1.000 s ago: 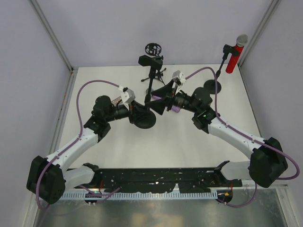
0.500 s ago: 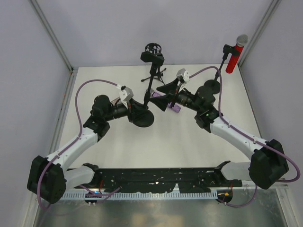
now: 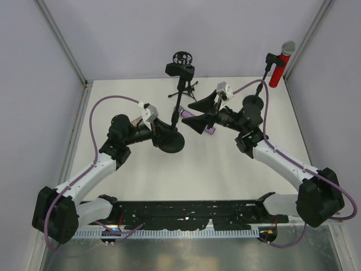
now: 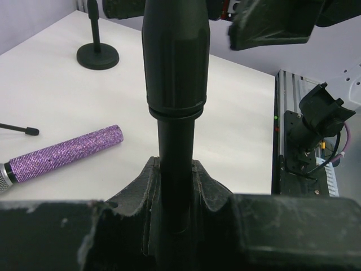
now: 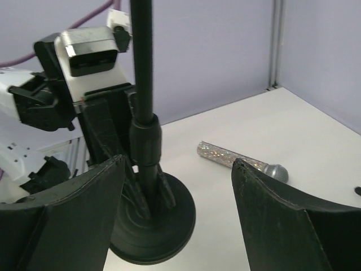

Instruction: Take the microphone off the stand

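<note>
The glittery purple microphone lies flat on the table, partly hidden under my right gripper in the top view. It shows partly in the left wrist view, and in the right wrist view it looks silvery. The black stand has a round base, and its top clip is empty. My left gripper is shut on the stand's pole just above the base. My right gripper is open and empty, facing the stand from the right, with the microphone beyond it.
A second stand at the back right holds a red microphone; its base also shows in the left wrist view. A small tripod stand with a round mount is at the back centre. Walls close in the back and sides.
My right gripper has drawn back to the right, away from the stand. The purple microphone stays on the table. My left gripper has kept its hold on the pole.
</note>
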